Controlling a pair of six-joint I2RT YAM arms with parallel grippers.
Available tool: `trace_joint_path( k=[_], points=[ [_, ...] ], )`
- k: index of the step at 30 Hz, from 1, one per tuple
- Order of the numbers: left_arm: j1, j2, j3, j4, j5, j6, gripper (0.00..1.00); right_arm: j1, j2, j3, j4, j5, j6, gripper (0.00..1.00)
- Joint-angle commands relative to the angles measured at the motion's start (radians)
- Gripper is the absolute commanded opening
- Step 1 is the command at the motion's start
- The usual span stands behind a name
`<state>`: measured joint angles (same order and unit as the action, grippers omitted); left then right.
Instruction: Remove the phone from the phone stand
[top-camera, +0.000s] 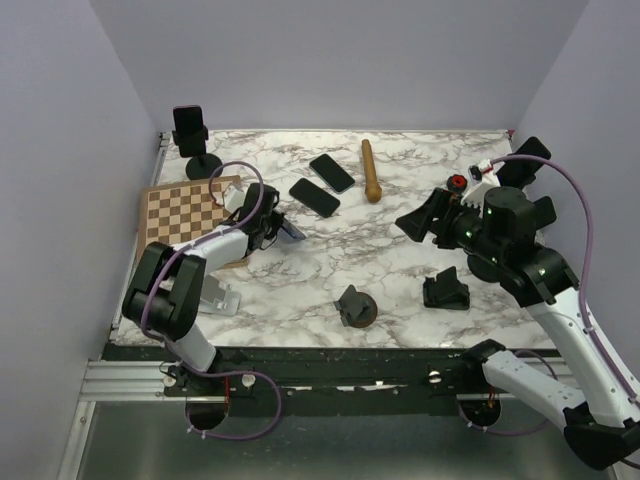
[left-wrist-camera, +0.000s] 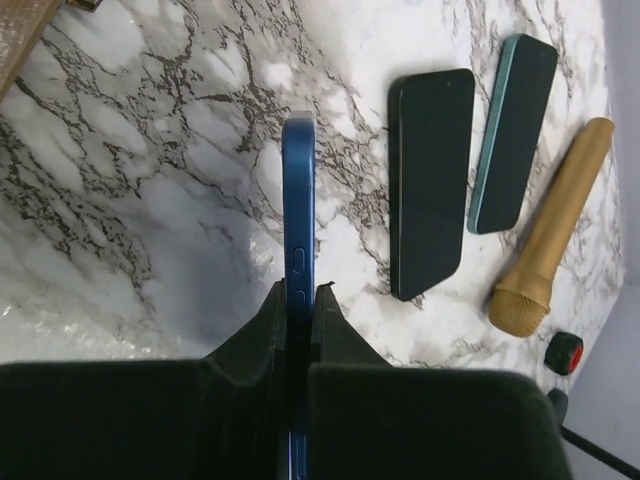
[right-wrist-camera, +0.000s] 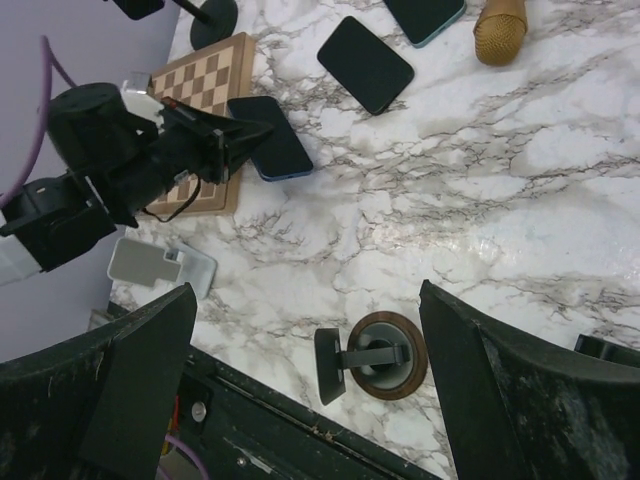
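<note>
Item: blue phone (left-wrist-camera: 298, 230) — out of any stand, gripped edge-on by 1 end in the left claw (left-wrist-camera: 298, 295), which is clenched on its broad faces. It hangs over the marble table (top-camera: 400, 260), just beside the chessboard (top-camera: 185, 208); contact with the table cannot be told.

Right claw (right-wrist-camera: 308, 300): released, jaws wide, nothing in it, above the empty round-base stand (right-wrist-camera: 375, 355).

Handling note: likely only the set-down remains. Roll the phone flat, lower it onto bare marble short of the 2 dark phones (top-camera: 315, 197) — release only once it rests.
</note>
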<state>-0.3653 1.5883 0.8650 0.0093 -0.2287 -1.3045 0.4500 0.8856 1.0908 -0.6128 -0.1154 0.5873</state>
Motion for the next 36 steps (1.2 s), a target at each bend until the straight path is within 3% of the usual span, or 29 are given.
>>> trace_joint_path(
  k=[1,8,15,19,24,31,36],
  points=[
    [-0.017,0.094,0.145,0.11,-0.072,-0.009,0.08,0.003,-0.042,0.011,-0.051,0.044,-0.001,0.99],
    [-0.016,0.244,0.202,0.117,-0.023,-0.129,0.1,0.002,-0.031,0.032,-0.076,0.046,0.005,0.99],
    [-0.017,0.273,0.171,0.156,-0.05,-0.163,0.08,0.003,-0.044,0.078,-0.109,0.067,0.004,0.99],
    [-0.016,0.305,0.2,0.153,-0.037,-0.178,0.11,0.002,-0.044,0.07,-0.104,0.057,0.015,0.99],
    [0.007,0.347,0.24,0.172,0.014,-0.214,0.19,0.002,-0.043,0.088,-0.126,0.052,0.024,0.99],
    [0.022,0.431,0.375,0.125,0.09,-0.228,0.39,0.002,-0.042,0.151,-0.162,0.062,0.034,0.99],
    [0.037,0.416,0.369,0.105,0.154,-0.219,0.59,0.002,-0.043,0.176,-0.179,0.078,0.04,0.99]
  ],
)
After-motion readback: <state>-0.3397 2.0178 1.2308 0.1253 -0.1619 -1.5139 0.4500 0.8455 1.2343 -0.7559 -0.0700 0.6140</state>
